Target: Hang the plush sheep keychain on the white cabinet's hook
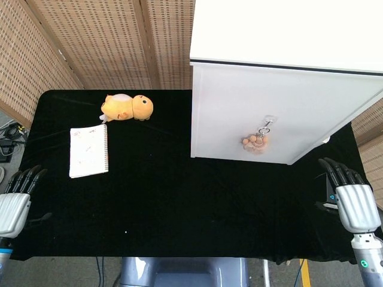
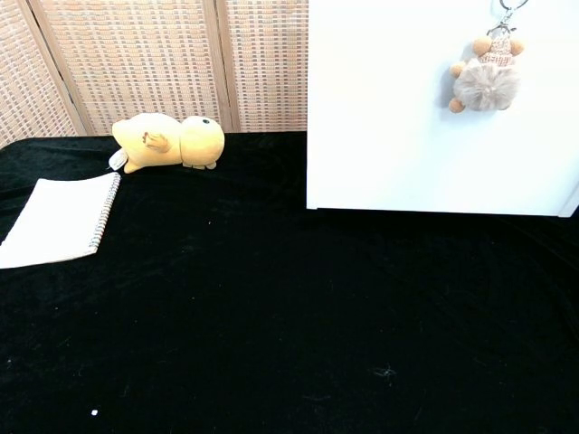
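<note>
The plush sheep keychain (image 1: 255,142) hangs by its metal ring from the hook (image 1: 267,124) on the white cabinet's (image 1: 239,101) front face. In the chest view the sheep (image 2: 485,80) dangles free against the cabinet (image 2: 389,108). My right hand (image 1: 349,198) is at the table's near right corner, well below and right of the sheep, holding nothing, fingers straight. My left hand (image 1: 16,198) hovers above the near left edge, fingers extended and empty. Neither hand shows in the chest view.
A yellow plush toy (image 1: 127,107) lies at the back of the black table (image 1: 167,203), with a spiral notebook (image 1: 88,150) to its front left. Woven screens stand behind. The cabinet takes up the back right.
</note>
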Robot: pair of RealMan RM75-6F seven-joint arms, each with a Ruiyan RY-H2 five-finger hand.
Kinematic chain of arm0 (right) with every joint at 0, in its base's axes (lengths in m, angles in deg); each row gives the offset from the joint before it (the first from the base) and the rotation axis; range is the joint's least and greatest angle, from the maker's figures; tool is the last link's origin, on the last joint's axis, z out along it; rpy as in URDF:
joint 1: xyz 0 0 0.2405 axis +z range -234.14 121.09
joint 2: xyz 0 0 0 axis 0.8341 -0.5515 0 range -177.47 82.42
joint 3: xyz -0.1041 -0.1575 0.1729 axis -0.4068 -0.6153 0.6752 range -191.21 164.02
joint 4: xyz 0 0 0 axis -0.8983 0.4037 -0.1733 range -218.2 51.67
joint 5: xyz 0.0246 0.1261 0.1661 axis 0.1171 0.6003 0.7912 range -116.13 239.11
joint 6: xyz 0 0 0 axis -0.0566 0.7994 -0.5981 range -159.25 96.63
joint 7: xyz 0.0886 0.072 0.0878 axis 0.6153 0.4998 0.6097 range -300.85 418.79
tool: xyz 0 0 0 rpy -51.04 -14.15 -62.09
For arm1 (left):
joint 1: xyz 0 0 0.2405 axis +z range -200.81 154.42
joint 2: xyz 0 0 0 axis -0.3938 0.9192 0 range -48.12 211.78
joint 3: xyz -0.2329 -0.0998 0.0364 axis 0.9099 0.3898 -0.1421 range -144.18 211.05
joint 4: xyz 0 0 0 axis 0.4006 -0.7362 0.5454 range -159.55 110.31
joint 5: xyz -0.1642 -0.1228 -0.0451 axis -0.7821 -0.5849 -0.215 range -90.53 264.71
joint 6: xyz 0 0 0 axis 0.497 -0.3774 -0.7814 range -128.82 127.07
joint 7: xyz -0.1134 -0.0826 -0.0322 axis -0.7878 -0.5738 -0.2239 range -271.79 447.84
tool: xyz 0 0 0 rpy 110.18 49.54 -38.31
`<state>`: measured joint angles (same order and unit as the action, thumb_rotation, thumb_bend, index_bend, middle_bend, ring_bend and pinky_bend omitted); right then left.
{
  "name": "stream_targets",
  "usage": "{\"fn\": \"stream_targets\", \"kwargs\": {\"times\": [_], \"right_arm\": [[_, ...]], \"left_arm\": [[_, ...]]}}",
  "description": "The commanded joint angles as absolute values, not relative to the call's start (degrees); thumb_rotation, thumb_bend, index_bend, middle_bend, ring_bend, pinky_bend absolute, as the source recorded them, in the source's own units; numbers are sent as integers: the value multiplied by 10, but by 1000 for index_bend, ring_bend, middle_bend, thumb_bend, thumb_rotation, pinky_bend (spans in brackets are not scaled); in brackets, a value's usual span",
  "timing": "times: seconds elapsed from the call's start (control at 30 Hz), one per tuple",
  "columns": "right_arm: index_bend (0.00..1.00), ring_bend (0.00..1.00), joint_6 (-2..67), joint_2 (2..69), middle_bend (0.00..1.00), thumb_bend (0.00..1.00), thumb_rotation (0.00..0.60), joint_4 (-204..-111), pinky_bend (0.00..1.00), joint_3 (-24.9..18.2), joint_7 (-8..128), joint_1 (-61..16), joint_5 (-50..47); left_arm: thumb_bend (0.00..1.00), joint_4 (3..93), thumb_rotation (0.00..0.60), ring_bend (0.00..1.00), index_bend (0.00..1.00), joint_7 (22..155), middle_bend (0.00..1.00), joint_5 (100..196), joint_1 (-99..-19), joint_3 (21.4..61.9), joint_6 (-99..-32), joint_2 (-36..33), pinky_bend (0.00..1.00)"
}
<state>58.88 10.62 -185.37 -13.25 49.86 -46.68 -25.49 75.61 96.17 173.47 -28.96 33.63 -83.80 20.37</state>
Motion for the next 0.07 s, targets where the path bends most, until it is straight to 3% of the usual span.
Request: {"fn": "stream_targets", "kwargs": {"times": [0.03,0.07], "right_arm": [[0,0,599,113,0,0,600,-1846,0,-140,492,-482,-259],[0,0,601,115,0,0,600,-1844,0,-140,491,-484,-260]], "left_arm": [[0,755,600,0,0,963,0,1742,-286,335,-847,202,0],[0,755,600,0,0,963,0,1744,-285,335,-849,202,0]]}}
